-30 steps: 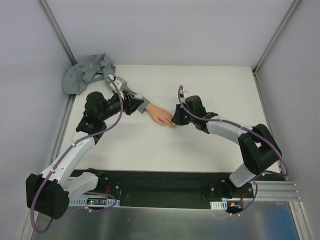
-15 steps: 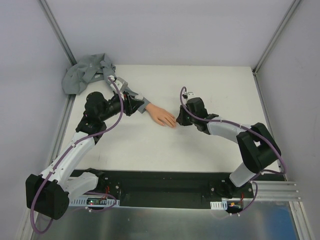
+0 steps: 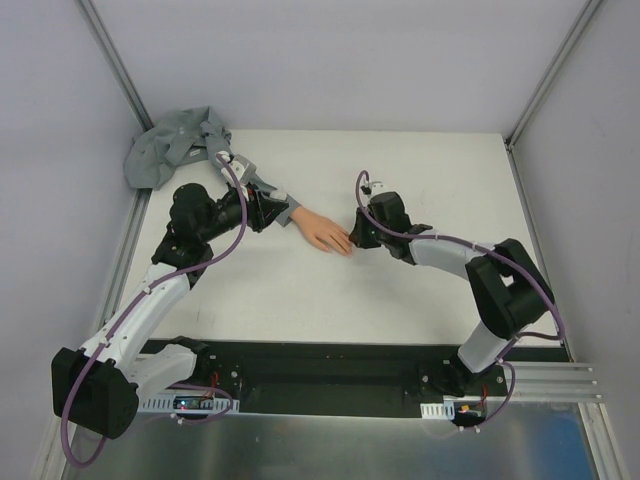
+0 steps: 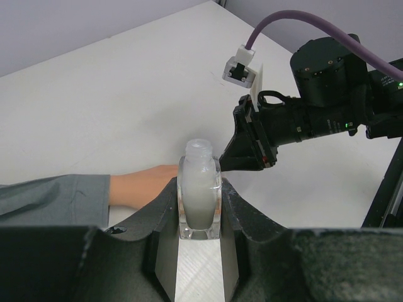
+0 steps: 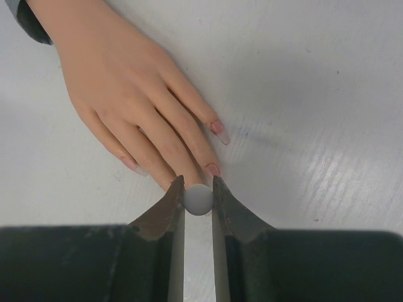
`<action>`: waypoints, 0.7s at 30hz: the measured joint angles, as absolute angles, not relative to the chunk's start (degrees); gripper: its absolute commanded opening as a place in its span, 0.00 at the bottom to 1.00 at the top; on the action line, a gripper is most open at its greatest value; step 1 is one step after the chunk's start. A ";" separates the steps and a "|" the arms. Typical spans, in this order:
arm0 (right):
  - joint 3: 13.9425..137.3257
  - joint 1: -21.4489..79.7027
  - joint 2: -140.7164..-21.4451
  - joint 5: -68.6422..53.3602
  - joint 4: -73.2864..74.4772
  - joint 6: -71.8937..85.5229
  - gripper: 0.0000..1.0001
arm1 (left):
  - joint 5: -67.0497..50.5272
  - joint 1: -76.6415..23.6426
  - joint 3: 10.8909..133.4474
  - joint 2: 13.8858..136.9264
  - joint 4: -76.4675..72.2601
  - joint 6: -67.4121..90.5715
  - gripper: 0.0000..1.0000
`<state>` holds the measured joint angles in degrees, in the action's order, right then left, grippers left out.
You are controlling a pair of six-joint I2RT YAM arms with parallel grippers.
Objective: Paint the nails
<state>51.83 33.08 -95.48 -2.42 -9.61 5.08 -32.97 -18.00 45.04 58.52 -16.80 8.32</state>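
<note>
- Top external view: fixed high at the near edge, looking down over the whole bench [image 3: 450,180].
- Left wrist view: high, facing down across the bench to the right claw [image 4: 234,157].
- Right wrist view: very close above the mannequin hand [image 5: 126,94], which all three views share.

Backed the right end effector [image 3: 352,241] off the fingertips of the mannequin hand [image 3: 322,231], a little toward the right of the tabletop [image 3: 300,300], leaving a small gap. Then closed in again, ending just beside the nails [image 5: 212,170], slightly short of the first position. Swung the right arm's elbow [image 3: 505,292] somewhat leftward along the way.
</note>
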 measured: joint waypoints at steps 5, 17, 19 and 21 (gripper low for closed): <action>52.80 33.08 -96.31 -2.42 -10.07 5.06 0.00 | -32.99 -18.00 45.04 58.52 -16.80 8.32 0.00; 53.43 33.08 -98.21 -2.39 -9.56 5.08 0.00 | -33.04 -18.00 45.04 58.52 -16.80 8.34 0.00; 53.45 33.08 -98.21 -2.39 -9.61 5.08 0.00 | -33.04 -18.00 45.04 58.52 -16.80 8.34 0.00; 53.45 33.08 -98.21 -2.42 -9.58 5.08 0.00 | -33.04 -18.00 45.04 58.52 -16.80 8.34 0.00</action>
<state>53.45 33.08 -98.21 -2.42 -9.58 5.08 -33.04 -18.00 45.04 58.52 -16.80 8.34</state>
